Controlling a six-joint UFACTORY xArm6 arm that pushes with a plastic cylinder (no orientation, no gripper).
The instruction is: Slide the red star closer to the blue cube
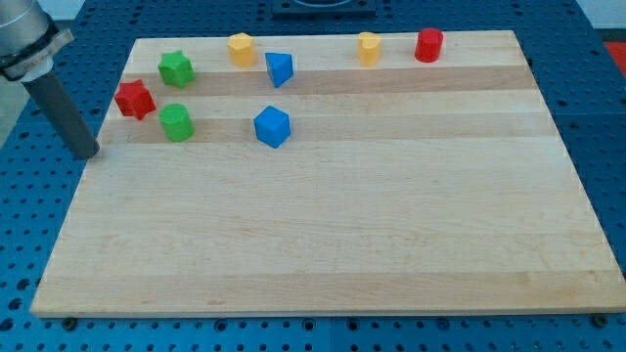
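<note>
Nearest, bare board [323, 244] is lying clear. Farther left, my tip [88, 154] is resting at the edge — no jaws, just a rod. Red star [134, 100] is sitting beyond it; blue cube [272, 127] is sitting rightward, green cylinder [177, 122] between. Best circling left of the star, then pushing right — skirting green. No containers.

- A pale wooden board [333, 235] fills most of the view, made of long planks joined side by side, the grain running left to right.
- Under it lies a blue table [602, 127] dotted with rows of small holes, showing along the left, right and bottom edges.
- At the view's top centre, a dark grey fixture [323, 6] sits just beyond the board's far edge.
- Light is even and soft, with faint shadows.
</note>
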